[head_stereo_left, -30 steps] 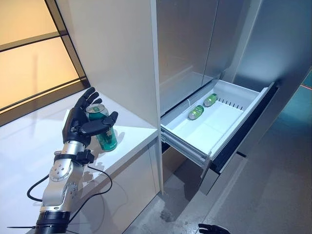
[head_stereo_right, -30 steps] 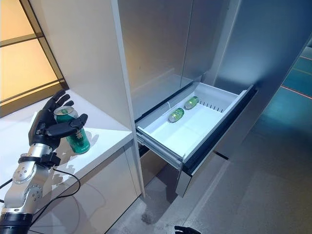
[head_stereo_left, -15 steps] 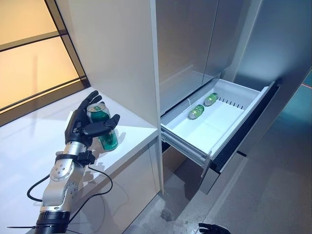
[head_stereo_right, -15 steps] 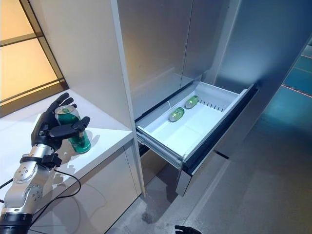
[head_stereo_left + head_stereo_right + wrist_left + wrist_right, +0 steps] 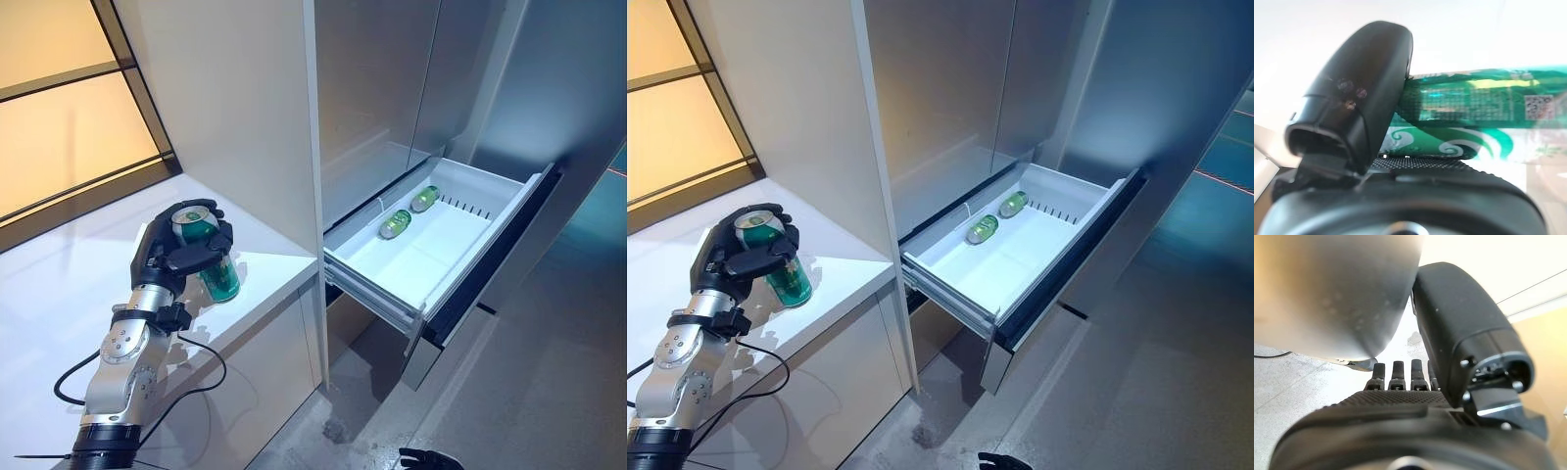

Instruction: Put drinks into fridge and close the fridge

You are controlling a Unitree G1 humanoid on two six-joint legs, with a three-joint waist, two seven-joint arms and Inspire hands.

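I have my left hand point(image 5: 174, 257) wrapped round the green can point(image 5: 210, 257) on the white counter point(image 5: 59, 284), fingers curled over the far side and thumb across the front, so the grip is closed on it. The can stands close to upright, tilting a little, its base at or just off the counter top; I can't tell which. My right hand point(image 5: 1400, 377) hangs low by the floor, fingers straight and holding nothing.

Beyond the can, to my right, a tall white panel point(image 5: 245, 117) stands between it and the fridge. Past that panel the open drawer point(image 5: 490, 230) juts out, lower than the counter. Two cans point(image 5: 395, 224) already lie on their sides at its back end, leaving the near part bare. So my carry runs rightward round the panel edge and down, left arm only.
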